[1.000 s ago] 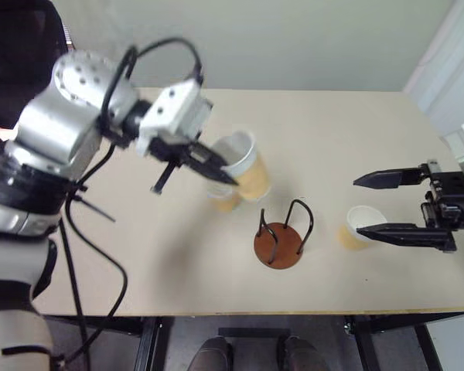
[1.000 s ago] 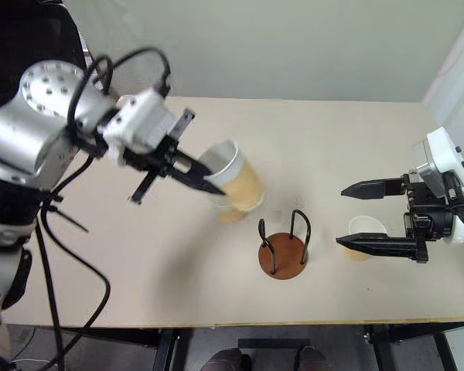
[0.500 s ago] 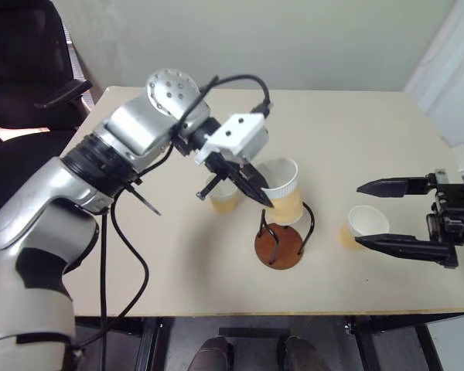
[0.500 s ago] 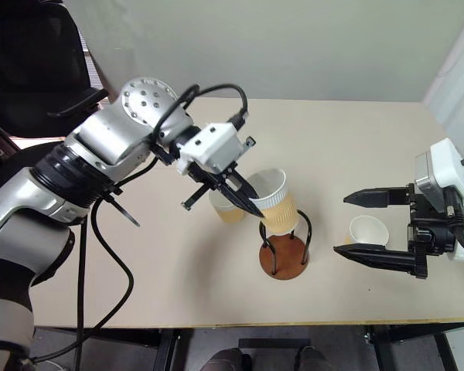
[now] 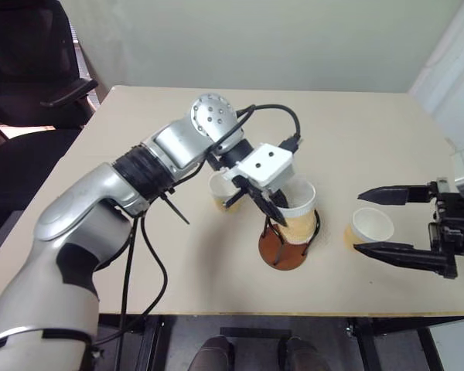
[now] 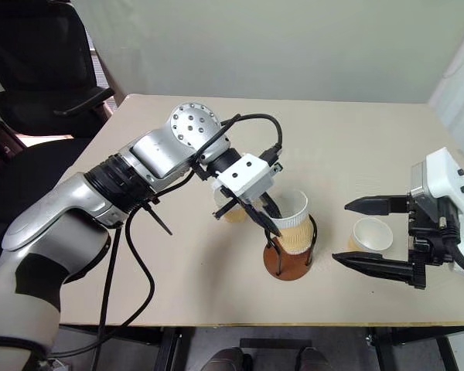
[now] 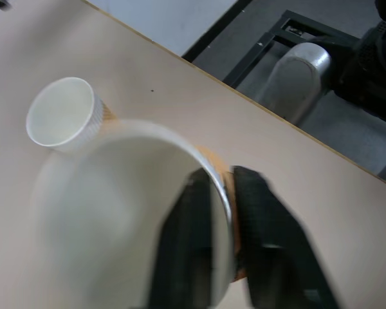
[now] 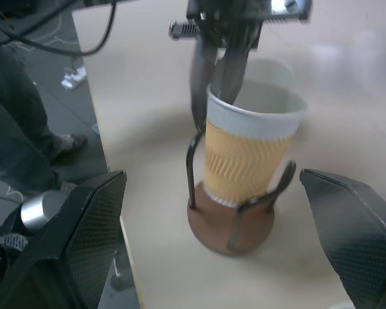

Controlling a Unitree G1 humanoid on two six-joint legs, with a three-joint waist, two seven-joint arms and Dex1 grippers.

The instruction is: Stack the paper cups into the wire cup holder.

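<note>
One paper cup [image 5: 299, 210] is tilted and only partway into the wire cup holder [image 5: 281, 253], whose reddish-brown base shows under it. My left gripper [image 5: 277, 216] is at the near-left side of this cup's rim [image 7: 116, 193], reaching down from above. A second paper cup [image 5: 219, 193] stands on the table just behind that arm, partly hidden by it. A third paper cup [image 5: 371, 224] stands to the right of the holder. My right gripper [image 5: 358, 222] hangs open over it, one finger on each side of the cup, apart from it. In the right wrist view the cup [image 8: 251, 148] is between the wire loops, not yet seated.
The beige table [image 5: 371, 116] has its front edge close to the holder. A black office chair [image 5: 31, 85] stands off the table's left side. A person's legs [image 8: 19, 96] show beside the table in the right wrist view.
My left arm swung right and down, carrying the cup from above the second cup partway into the holder. The right gripper stayed open at the third cup.
</note>
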